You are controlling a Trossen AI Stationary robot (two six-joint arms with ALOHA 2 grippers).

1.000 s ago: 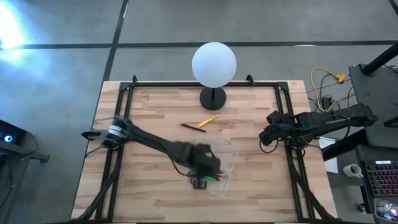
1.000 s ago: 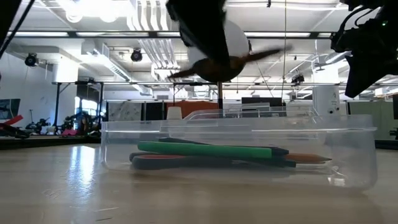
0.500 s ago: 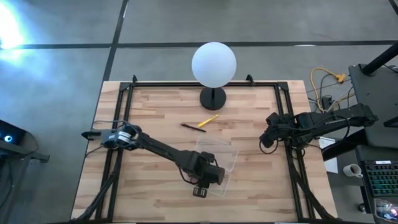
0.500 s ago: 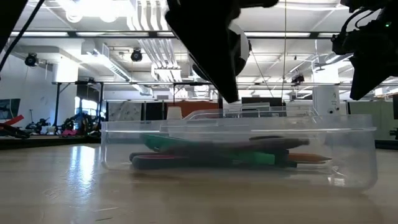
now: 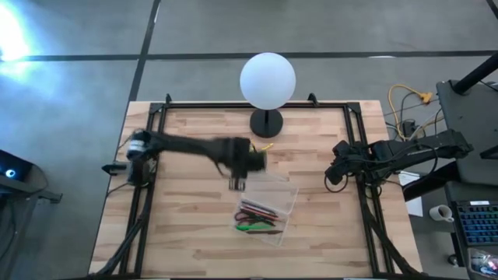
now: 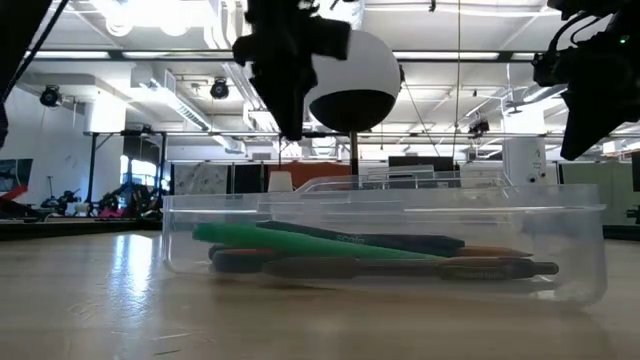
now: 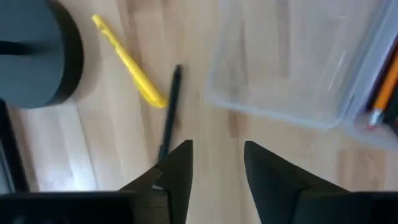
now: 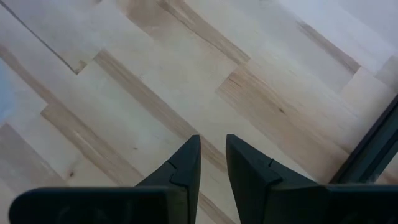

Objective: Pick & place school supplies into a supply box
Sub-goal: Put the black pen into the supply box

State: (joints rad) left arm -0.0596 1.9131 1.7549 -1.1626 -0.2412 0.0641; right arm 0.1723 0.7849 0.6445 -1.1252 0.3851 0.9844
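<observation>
The clear shallow plastic supply box (image 5: 268, 208) holds a green marker (image 5: 257, 227), red-handled scissors (image 5: 257, 215) and pens; a yellow pencil (image 7: 129, 61) and dark pen (image 7: 169, 112) lie on the wood beside it.

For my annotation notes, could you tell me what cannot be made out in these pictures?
- High view: the left gripper is motion-blurred; its arm covers part of the yellow pencil and dark pen.
- Low view: the items in the supply box overlap, so their count is unclear.
- Left wrist view: the lamp base is cut by the edge.

We see bare wooden tabletop (image 5: 187, 218) across the frame's lower left and right of centre. The white globe lamp on its black base (image 5: 267, 123) blocks top centre; the clear plastic box (image 5: 266, 208) occupies lower centre.
</observation>
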